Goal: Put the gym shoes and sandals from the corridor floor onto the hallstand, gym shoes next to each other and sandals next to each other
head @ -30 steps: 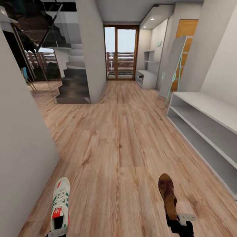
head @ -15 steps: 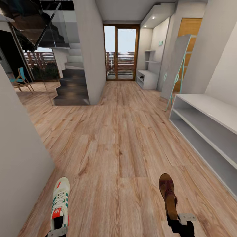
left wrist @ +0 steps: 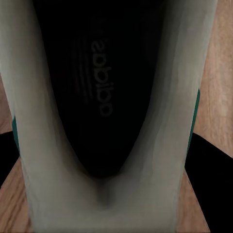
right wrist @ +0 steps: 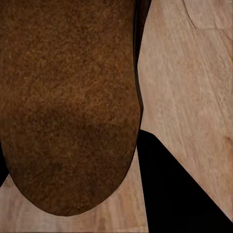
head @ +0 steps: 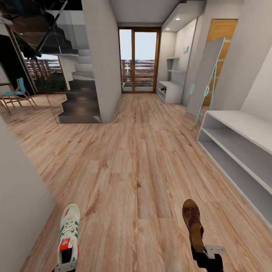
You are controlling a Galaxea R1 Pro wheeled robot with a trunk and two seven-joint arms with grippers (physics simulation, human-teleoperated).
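The left gripper grasps a white gym shoe (green stripes, red-orange tongue) by its heel, above the corridor floor. The right gripper grasps a dark brown sandal with tan insole. Both grippers are cut off at the picture edge. The white-grey hallstand stands at the right, partly cut off.

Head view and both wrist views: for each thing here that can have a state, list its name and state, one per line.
gym shoe: held in the left gripper, above the floor
sandal: held in the right gripper, above the floor
hallstand: both visible shelf levels bare
glass door: shut
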